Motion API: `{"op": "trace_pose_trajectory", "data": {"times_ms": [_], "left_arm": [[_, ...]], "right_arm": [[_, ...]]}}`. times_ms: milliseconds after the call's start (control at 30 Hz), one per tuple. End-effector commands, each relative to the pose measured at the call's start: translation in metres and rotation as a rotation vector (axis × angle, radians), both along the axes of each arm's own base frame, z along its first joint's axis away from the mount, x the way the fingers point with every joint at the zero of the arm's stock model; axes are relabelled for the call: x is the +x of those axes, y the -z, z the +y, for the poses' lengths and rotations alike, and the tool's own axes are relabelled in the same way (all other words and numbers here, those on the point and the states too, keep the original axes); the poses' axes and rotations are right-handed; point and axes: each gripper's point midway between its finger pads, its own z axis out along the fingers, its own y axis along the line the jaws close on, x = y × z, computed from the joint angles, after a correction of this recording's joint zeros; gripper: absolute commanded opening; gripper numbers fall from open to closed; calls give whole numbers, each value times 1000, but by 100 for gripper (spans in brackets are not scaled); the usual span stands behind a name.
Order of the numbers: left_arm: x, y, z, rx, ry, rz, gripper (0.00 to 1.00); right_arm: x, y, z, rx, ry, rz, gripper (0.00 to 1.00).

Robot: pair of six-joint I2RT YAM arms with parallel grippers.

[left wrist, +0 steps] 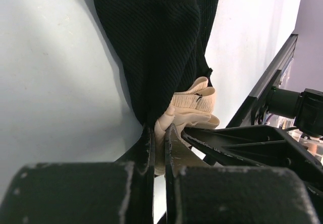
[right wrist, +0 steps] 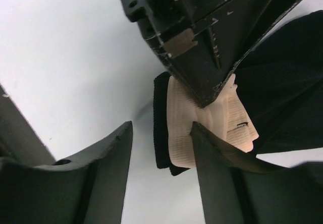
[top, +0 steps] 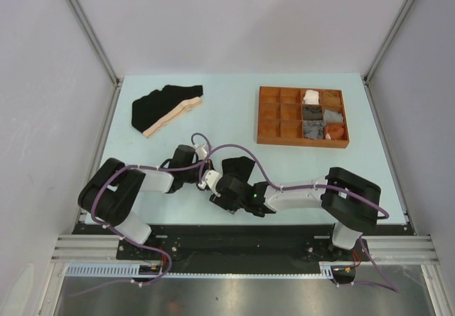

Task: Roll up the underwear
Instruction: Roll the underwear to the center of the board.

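Left claw (left wrist: 159, 130) is pressed together, pinching the beige waistband (left wrist: 194, 103) of a black brief (left wrist: 151, 42) near mid-table (top: 213, 92). It probably anchors the bunched end so the roll holds. Right claw (right wrist: 160, 133) is spread, straddling the same waistband edge without gripping, likely placed to tuck or take over. Farther off, second brief (top: 167, 102) lies unrolled at far left and tray (top: 260, 117) sits far right.

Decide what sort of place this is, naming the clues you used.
Probably a robotics lab test cell: a pale table walled by plain white panels, a left arm and right arm bolted at its near edge, and a brown tray and black brief laid out as practice props.
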Motion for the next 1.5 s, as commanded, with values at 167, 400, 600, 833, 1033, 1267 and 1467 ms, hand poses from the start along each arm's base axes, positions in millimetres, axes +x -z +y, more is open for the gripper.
{"op": "trace_pose_trajectory", "data": {"times_ms": [167,400,600,833,1033,1267,1467], "left_arm": [[-30,26,21,89,3,139,0],[-15,13,24,94,-42,67,58],[5,5,45,166,-150,-30,86],[15,3,70,250,-270,-143,90],[21,-27,74,219,-252,-398,88],[-12,-46,39,84,-81,-620,82],[-21,-61,23,4,-14,-722,80]], "right_arm": [[14,47,-35,-155,108,10,13],[-13,30,-27,-54,34,233,0],[-34,10,-28,38,27,468,0],[-31,-10,-21,144,18,589,0],[-19,-26,-18,233,13,685,0],[9,-38,-19,319,38,763,0],[29,-29,-25,354,72,836,0]]}}
